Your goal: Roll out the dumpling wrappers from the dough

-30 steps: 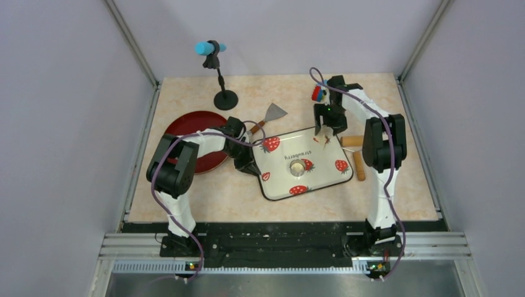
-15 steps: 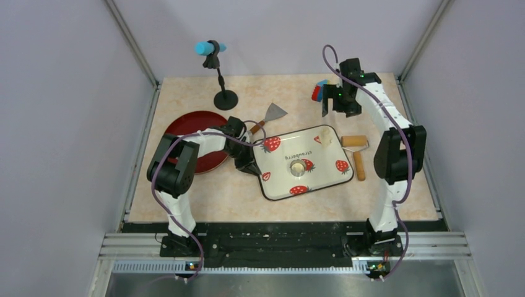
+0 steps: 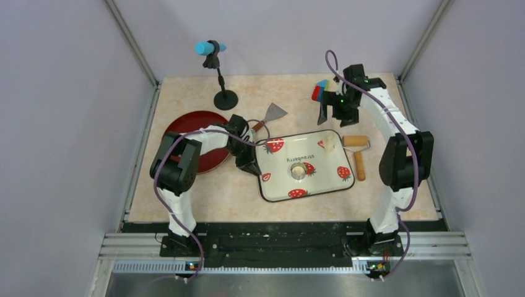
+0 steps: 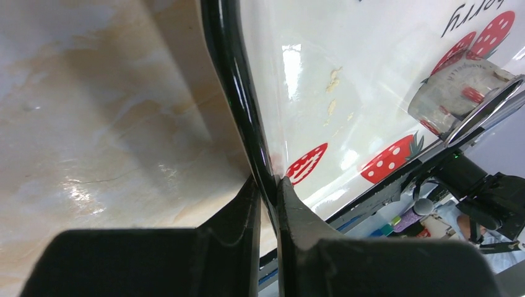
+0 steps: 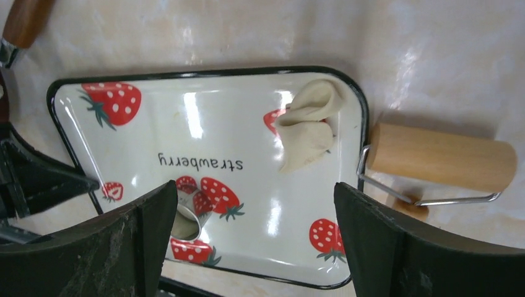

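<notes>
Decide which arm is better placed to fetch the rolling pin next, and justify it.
Right. The right gripper hangs open and empty near the rolling pin; the left gripper is shut on the tray rim.

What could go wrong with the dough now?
The dough lies folded in a corner of the tray, so it might roll out uneven. The left gripper pinches only the tray's thin rim; rolling hard might make the tray slip.

Open above the dough [image 5: 309, 130]; rolling pin [image 5: 442, 158] crowds the tray [image 5: 235, 124], perhaps touching.
</notes>
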### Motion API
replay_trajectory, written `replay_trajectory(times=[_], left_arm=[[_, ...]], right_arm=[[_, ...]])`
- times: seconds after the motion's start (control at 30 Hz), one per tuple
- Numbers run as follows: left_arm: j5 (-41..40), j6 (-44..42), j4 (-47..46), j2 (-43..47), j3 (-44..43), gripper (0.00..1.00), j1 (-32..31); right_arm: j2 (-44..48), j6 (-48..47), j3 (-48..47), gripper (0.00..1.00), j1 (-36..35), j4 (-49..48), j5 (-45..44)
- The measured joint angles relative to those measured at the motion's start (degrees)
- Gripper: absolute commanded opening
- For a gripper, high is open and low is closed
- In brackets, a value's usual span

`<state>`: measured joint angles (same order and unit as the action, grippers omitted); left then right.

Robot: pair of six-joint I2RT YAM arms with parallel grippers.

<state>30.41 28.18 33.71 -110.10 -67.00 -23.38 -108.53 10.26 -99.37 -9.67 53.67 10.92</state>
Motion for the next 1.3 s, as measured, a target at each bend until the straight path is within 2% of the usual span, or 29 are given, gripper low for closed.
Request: replay_trajectory(times=[0.13, 0.3, 0.5, 0.57, 0.77, 1.3], left_arm=[[0.0, -1.4, 0.5, -0.2, -0.4, 0.0, -0.2], [0.1, -1.9, 0.5, -0.2, -0.4, 0.0, -0.2], [0.2, -2.0, 0.4, -0.2, -0.3, 0.0, -0.2], [0.2, -2.0, 0.3, -0.2, -0.2, 0.0, -0.2], [0.3, -1.9, -0.2, 0.1, 0.2, 0.0, -0.2], [0.2, -1.7, -0.9, 0.5, 0.7, 0.0, -0.2]], right_arm=[[2.9, 0.0, 5.8, 0.9, 0.0, 1.0, 4.1], [5.2, -0.4, 11.3, 0.81, -1.2, 3.0, 8.5], [5.2, -1.3, 15.7, 0.74, -6.5, 5.0, 13.2], [4.7, -1.7, 16.1, 0.7, -8.2, 5.6, 15.2], [-0.4, -2.8, 16.1, 0.65, -11.0, 6.9, 19.2], [-7.4, -3.2, 16.0, 0.42, -11.9, 7.9, 19.6]])
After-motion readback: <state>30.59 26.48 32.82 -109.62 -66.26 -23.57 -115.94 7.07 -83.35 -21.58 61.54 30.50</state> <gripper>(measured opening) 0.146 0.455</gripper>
